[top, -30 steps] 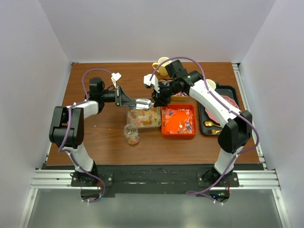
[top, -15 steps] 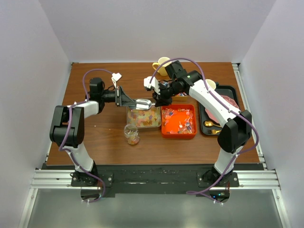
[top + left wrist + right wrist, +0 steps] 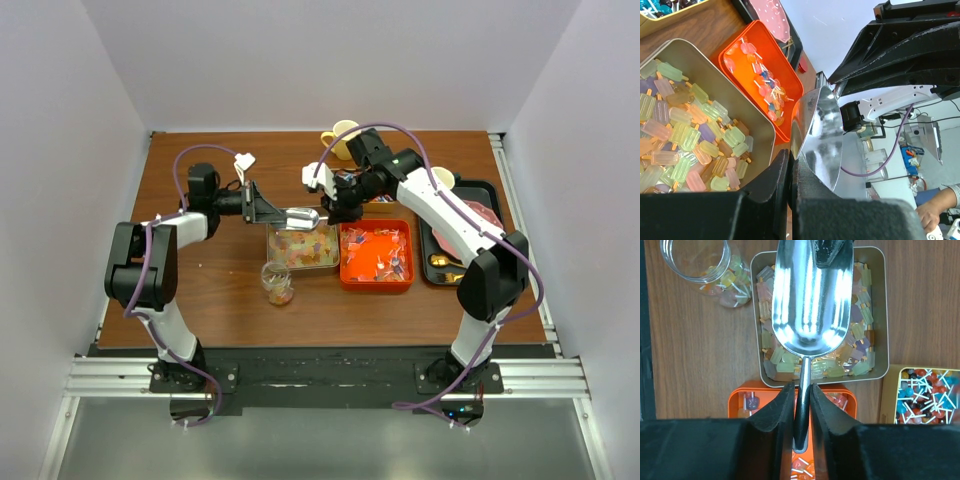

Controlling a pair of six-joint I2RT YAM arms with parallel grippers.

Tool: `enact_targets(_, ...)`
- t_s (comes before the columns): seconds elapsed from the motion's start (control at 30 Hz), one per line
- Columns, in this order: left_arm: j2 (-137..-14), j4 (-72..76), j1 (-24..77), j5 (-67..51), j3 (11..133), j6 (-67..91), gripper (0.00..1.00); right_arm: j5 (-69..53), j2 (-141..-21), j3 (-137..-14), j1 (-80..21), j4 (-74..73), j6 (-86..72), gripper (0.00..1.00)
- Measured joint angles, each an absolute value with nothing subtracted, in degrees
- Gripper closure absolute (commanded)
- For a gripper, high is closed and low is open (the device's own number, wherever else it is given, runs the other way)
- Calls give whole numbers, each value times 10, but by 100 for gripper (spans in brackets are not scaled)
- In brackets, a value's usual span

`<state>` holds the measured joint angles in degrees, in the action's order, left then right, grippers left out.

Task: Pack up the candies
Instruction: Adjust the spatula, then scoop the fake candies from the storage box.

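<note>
right hand point(image 3: 801, 388) pinching scoop point(image 3: 812, 295) handle, left hand point(image 3: 791, 159) seemingly pinching its rim, candies point(image 3: 862, 315) in tin point(image 3: 882, 300) below both

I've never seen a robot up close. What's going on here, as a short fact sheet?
Tool: shiny metal scoop, empty
Left gripper: shut on the scoop's bowl rim
Right gripper: shut on the scoop's handle
Below scoop: silver rectangular tin of pastel popsicle-shaped candies
Clear glass jar: a few candies inside

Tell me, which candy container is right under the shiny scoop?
The silver tin of pastel ice-lolly candies lies beneath the scoop; the orange tray and glass jar sit off to the side.
</note>
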<state>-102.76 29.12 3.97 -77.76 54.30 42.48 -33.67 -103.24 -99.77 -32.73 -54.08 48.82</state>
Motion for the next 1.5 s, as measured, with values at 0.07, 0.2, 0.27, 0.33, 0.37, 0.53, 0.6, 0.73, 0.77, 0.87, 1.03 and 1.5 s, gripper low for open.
enact_targets(0.07,-1028,291,39,-776,543,425,91,-335,-1032,-998,-327,-538,488,92)
enact_targets(0.2,-1027,283,39,-774,543,415,53,-331,-1032,-998,-327,-538,490,100)
enact_targets(0.27,-1021,228,34,-757,547,385,44,-324,-1032,-998,-327,-544,497,100)
enact_targets(0.33,-1012,159,25,-729,555,337,37,-302,-1034,-1003,-327,-555,517,100)
enact_targets(0.37,-1007,126,20,-710,559,316,36,-290,-1036,-1009,-327,-562,531,100)
enact_targets(0.53,-943,24,-15,-603,535,267,31,-206,-1092,-1107,-327,-612,608,100)
enact_targets(0.6,-911,3,-25,-565,515,258,31,-163,-1125,-1152,-330,-626,645,100)
enact_targets(0.73,-856,-39,-29,-485,475,242,31,-77,-1161,-1191,-341,-647,712,100)
enact_targets(0.77,-848,-46,-29,-471,468,238,31,-51,-1167,-1193,-347,-652,731,100)
enact_targets(0.87,-823,-63,-29,-427,442,229,31,-1,-1171,-1193,-367,-666,772,100)
enact_targets(1.03,-786,-63,-29,-392,383,231,30,84,-1171,-1188,-411,-666,814,100)
enact_targets(1.5,-733,-5,-29,-379,280,279,54,266,-1174,-1124,-475,-634,865,100)
